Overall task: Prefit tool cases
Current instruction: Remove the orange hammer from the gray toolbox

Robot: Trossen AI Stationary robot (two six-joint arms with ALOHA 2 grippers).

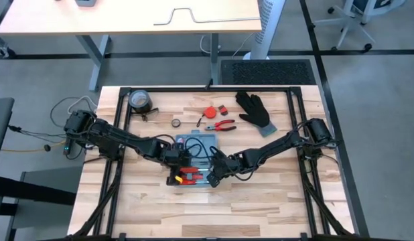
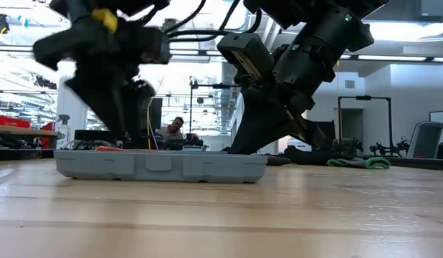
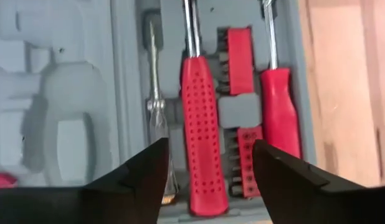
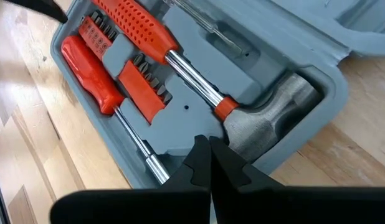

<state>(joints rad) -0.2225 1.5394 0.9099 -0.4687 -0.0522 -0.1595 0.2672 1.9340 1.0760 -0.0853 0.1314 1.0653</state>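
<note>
I am working both hands over the one open case point(image 1: 193, 159) lying mid-desk: my left hand point(image 3: 208, 168) is hovering spread and empty above the seated drivers, my right hand point(image 4: 210, 163) is pinched shut on nothing at the hammer point(image 4: 270, 118). I judge we are midway through filling the slots, so the next move is fetching a loose tool. Inside I am counting two red drivers point(image 3: 202, 124), one thin clear one, two bit strips; beyond are lying one pliers point(image 1: 224, 124), one glove point(image 1: 255, 111) and two tape rolls point(image 1: 140, 101).
</note>
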